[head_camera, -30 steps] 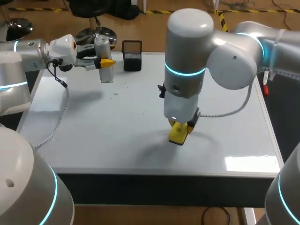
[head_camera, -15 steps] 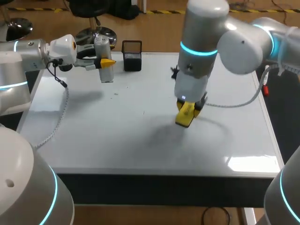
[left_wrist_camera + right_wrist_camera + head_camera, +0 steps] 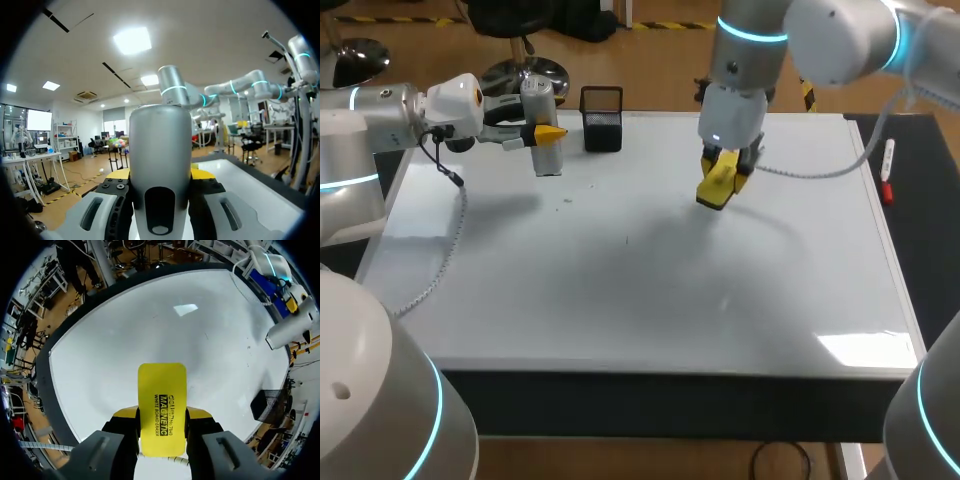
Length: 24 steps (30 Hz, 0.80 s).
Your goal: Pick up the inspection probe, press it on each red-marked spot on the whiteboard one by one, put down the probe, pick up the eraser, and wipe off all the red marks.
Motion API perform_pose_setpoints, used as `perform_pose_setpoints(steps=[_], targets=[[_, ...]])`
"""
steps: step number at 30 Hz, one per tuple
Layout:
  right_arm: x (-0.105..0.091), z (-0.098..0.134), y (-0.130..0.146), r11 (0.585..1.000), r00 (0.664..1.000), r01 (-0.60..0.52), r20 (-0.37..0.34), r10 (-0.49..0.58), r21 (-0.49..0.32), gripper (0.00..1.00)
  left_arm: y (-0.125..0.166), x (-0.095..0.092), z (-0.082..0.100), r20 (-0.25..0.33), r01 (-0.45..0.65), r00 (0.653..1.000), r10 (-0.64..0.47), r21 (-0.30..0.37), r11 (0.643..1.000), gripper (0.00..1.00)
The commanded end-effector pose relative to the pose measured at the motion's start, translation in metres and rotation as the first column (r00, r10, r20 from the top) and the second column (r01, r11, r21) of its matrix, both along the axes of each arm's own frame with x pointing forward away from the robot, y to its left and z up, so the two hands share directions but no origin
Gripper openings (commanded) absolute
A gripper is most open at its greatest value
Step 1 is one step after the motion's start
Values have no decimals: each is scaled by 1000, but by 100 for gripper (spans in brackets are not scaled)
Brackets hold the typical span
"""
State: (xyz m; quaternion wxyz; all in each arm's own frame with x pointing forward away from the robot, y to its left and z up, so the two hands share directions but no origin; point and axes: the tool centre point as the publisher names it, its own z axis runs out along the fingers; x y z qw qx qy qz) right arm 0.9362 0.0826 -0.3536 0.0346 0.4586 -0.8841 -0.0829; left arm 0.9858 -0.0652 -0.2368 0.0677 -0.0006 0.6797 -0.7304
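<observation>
Yellow rectangular whiteboard eraser: swept from the near middle of the board to its far part within the last second.
Your right gripper's yellow fingertips pinch the eraser's two long sides, with its free end sticking out ahead of them. The right gripper now hangs over the far part of the white glossy whiteboard, and the wrist view suggests it's clearly raised; the eraser doesn't touch the board. I see no red marks on the board, only a few small dark specks, so I judge the wiping is done or nearly so. The left gripper hasn't moved: its fingers clamp the grey cylindrical inspection probe upright at the far left, beside the black mesh holder. The probe isn't put down yet.
</observation>
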Motion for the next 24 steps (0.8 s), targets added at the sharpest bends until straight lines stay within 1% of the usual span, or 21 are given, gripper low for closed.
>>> perform_pose_setpoints(steps=[1,23,24], targets=[[16,-1,0,1000,999,-1,-41,0,-17,0,0,-1,1,2,-3,1000,3,1,1000,0],[16,-1,0,1000,999,-1,-41,0,-17,0,0,-1,1,2,-3,1000,3,1,1000,0],[19,-4,-1,1000,999,2,-45,-4,-30,0,0,-1,1,2,-3,1000,3,1,1000,0]])
